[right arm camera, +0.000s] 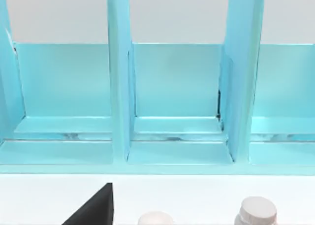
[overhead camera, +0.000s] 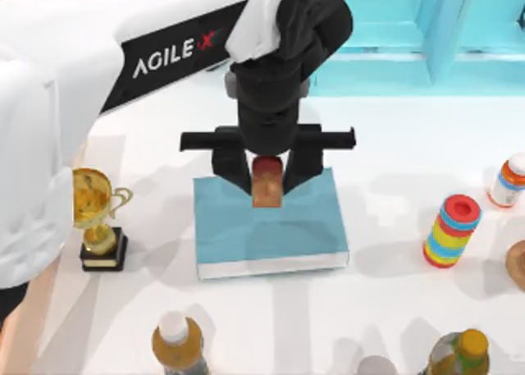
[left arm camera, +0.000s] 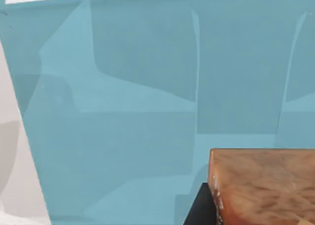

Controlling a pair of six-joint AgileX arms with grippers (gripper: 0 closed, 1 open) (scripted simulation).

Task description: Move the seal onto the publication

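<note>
The seal (overhead camera: 267, 180), a small red-brown and orange block, is held in my left gripper (overhead camera: 267, 174), which is shut on it with a black finger on each side. It hangs over the far middle of the publication (overhead camera: 246, 227), a flat teal-blue book with white page edges near the table's centre. Whether the seal touches the cover I cannot tell. In the left wrist view the teal cover (left arm camera: 123, 112) lies close below, with the seal's orange-brown base (left arm camera: 266, 185) beside a black fingertip (left arm camera: 201, 209). A black part of my right gripper (right arm camera: 93, 210) faces the shelf.
A gold trophy (overhead camera: 98, 219) stands left of the book. A striped ring stack (overhead camera: 451, 231) and a white-capped bottle (overhead camera: 509, 178) stand at the right. More bottles (overhead camera: 176, 342) (overhead camera: 459, 354) line the front edge. A light-blue shelf unit (overhead camera: 410, 38) (right arm camera: 177, 97) spans the back.
</note>
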